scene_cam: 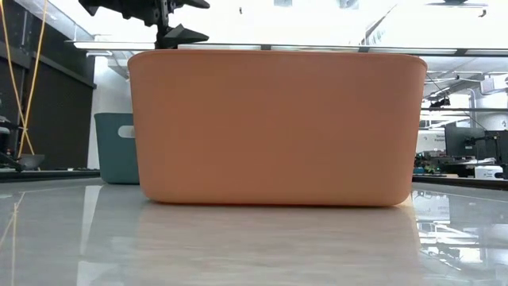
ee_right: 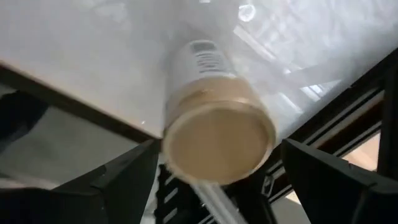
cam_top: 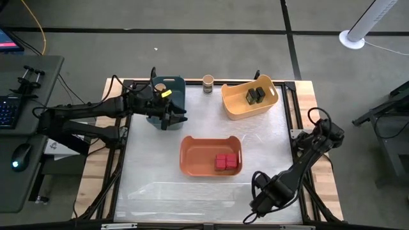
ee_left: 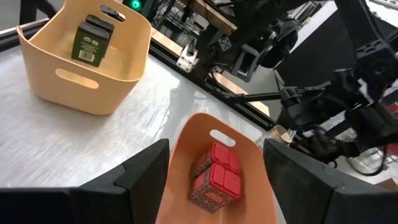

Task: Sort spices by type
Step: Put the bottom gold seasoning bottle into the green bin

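High view first: you see the left tool [cam_top: 167, 115] hanging with its fingers apart and nothing between them, just beside the blue bin [cam_top: 172, 89] at the far left of the counter [cam_top: 153, 172]. One round jar with a tan lid [cam_top: 161, 87] sits inside that blue bin, and a second tan-lidded jar [cam_top: 208, 83] stands on the counter's far edge between the blue bin and the yellow bin [cam_top: 239, 108], which holds two dark blocky containers [cam_top: 255, 96]. Red square tins [cam_top: 225, 162] lie in the orange bin [cam_top: 192, 160] at the middle. Your right tool [cam_top: 259, 203] is low at the near right. Low view gives you mostly the orange bin's wall [scene_cam: 278, 127], with the blue bin [scene_cam: 119, 147] behind on the left. Left wrist view shows you spread fingers [ee_left: 146, 171] with the red tins [ee_left: 214, 177] farther off beyond them. Right wrist view shows you wide-open fingers [ee_right: 127, 171] flanking a jar [ee_right: 214, 127] standing upright, lid toward the camera; you cannot tell whether they touch it.
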